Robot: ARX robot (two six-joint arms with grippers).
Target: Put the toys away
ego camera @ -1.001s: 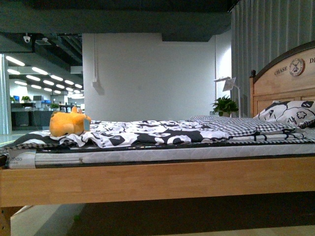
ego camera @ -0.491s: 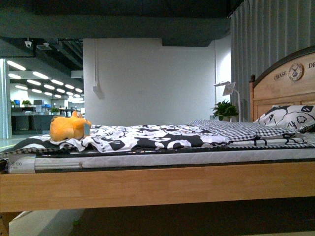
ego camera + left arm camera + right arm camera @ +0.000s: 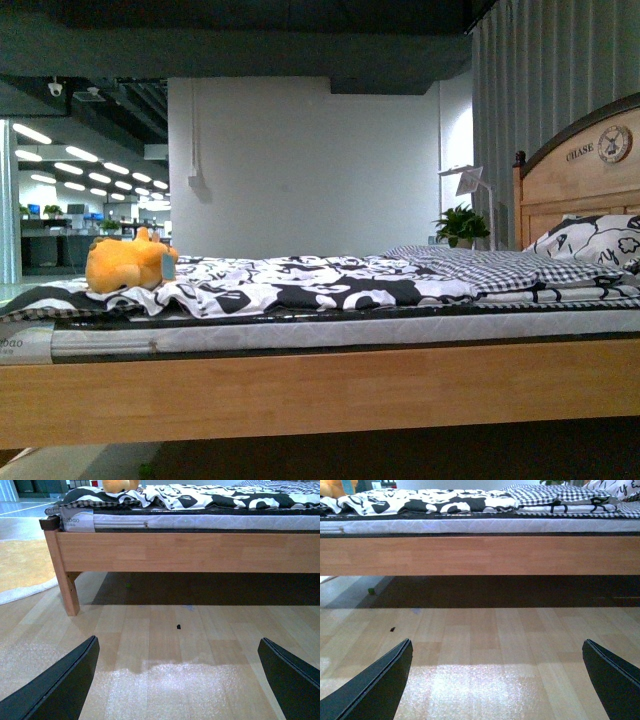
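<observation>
Orange plush toy [image 3: 125, 265] sits on patterned duvet [image 3: 300, 282] at left end of bed [image 3: 320, 385]. Left claw [image 3: 178, 639] and right claw [image 3: 497, 640] both spread wide, empty, low over wood floor [image 3: 150, 625].

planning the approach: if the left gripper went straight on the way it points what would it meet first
Probably the bed's wooden side rail, or the dark gap under it; depth is unclear. The left gripper is open over the floor, and the plush toy lies higher up.
</observation>
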